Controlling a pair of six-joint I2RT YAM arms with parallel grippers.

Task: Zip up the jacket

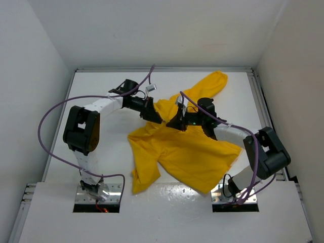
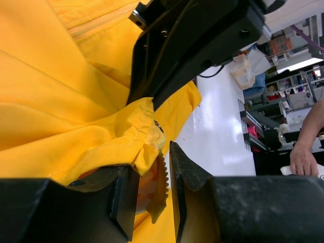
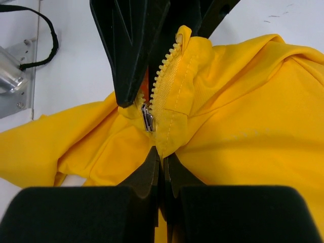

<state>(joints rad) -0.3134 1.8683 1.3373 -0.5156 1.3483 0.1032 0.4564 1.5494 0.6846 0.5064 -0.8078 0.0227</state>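
1. The table (image 1: 101, 91), white, is bearing everything; both arms are reaching in from its near edge.
2. The jacket (image 1: 190, 159), yellow, is lying crumpled across the middle and right of the table, with one sleeve (image 1: 215, 83) pointing far and another trailing near-left. Its front edge is being held up in a peak between the two grippers.
3. The left gripper (image 2: 152, 167) is standing at the far-left side of that peak. Its jaws are parted narrowly, and the toothed front edge is hanging in the gap, lying against one finger without being pinched. Risk, as I judge it: with this side unclamped, a pull on the slider would be bunching cloth rather than meshing teeth.
4. The right gripper (image 3: 160, 161) is reaching in from the near-right, its fingers pressing together on the jacket's fold just below the slider. Risk: it is gripping cloth, not the slider, so a pull may be dragging the whole garment.
5. The zipper teeth (image 3: 164, 66) are running from the right gripper up towards the left one.
6. The slider (image 3: 147, 120), metal, is sitting low on the track, just beyond the right fingertips. The orange lining (image 2: 147, 190) could be snagging in it.
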